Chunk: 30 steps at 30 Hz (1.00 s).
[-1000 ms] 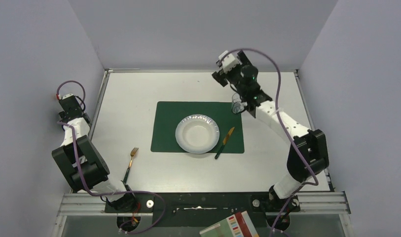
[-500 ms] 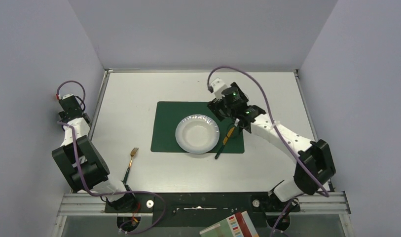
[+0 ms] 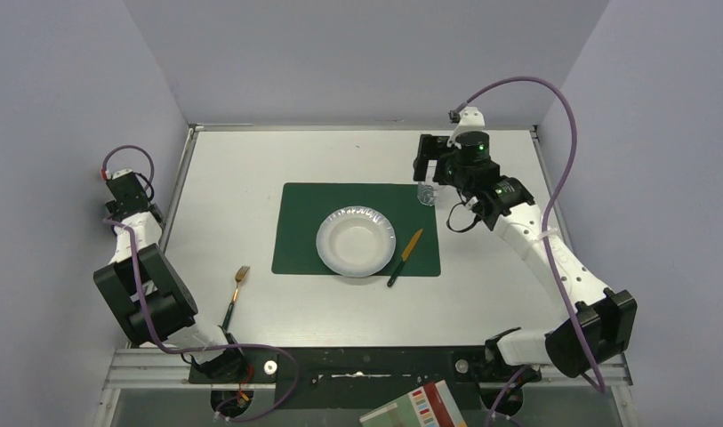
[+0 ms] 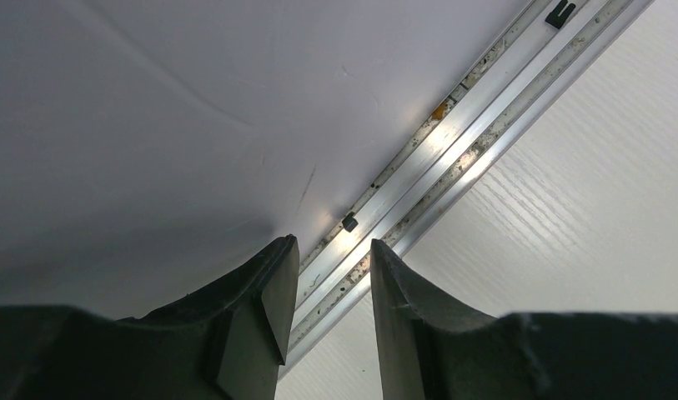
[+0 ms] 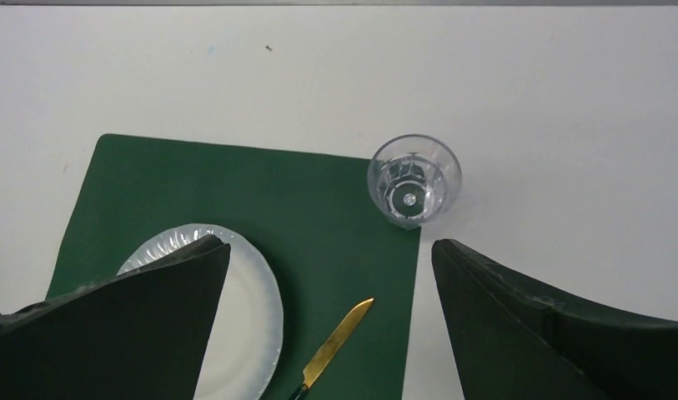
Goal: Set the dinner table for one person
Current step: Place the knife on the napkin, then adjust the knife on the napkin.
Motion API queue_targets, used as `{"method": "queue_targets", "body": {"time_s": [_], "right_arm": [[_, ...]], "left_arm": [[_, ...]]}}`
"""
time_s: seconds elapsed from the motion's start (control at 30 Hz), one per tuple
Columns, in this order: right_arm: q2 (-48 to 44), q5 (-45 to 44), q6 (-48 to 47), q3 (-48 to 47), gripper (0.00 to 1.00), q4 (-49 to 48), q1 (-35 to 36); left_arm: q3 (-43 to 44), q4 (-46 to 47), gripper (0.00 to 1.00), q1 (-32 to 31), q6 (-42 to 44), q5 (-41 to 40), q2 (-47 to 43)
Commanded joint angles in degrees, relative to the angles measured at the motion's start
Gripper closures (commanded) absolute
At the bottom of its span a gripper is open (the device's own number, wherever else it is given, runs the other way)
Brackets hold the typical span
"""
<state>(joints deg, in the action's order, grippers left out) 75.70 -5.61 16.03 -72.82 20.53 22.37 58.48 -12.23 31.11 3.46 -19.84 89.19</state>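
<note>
On the white dinner table (image 3: 242, 169) lies a dark green placemat (image 3: 300, 227) with a white plate (image 3: 356, 241) on it. A gold knife (image 3: 405, 256) with a dark handle lies on the mat, right of the plate. A clear glass (image 3: 426, 194) stands upright at the mat's far right corner. A gold fork (image 3: 236, 296) lies on the bare table, left of the mat. My right gripper (image 3: 426, 169) hangs open and empty above, just behind the glass. The right wrist view shows the gripper (image 5: 331, 250), glass (image 5: 414, 181), plate (image 5: 252, 317) and knife (image 5: 335, 346). My left gripper (image 3: 117, 178) is folded back at the table's left edge, its fingers (image 4: 333, 242) slightly apart and empty.
A thin metal rim (image 4: 427, 158) runs along the table's left edge against the grey wall. Grey walls close the table on three sides. A coloured booklet (image 3: 415, 407) lies below the near frame, between the arm bases.
My right arm swung down over the mat near the knife, then back out to the far right behind the glass. The glass stands where it was. The left arm has not moved.
</note>
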Motion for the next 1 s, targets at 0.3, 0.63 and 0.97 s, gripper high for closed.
{"method": "queue_targets", "body": {"time_s": [0.3,0.63,0.97], "right_arm": [[-4.1,21.6,28.1,13.4,0.1,12.4,-9.0],[5.4,1.3,35.2,9.9,0.15,21.9,5.0],[14.1,-4.1,34.7,13.0,0.25,21.1,13.0]], "left_arm": [[2.0,1.4,0.64,0.1,-0.6,0.2,-0.4],[2.6,0.9,0.64,-0.6,-2.4,0.8,0.4],[3.2,1.0,0.64,-0.7,-2.3,-2.7,-1.6]]}}
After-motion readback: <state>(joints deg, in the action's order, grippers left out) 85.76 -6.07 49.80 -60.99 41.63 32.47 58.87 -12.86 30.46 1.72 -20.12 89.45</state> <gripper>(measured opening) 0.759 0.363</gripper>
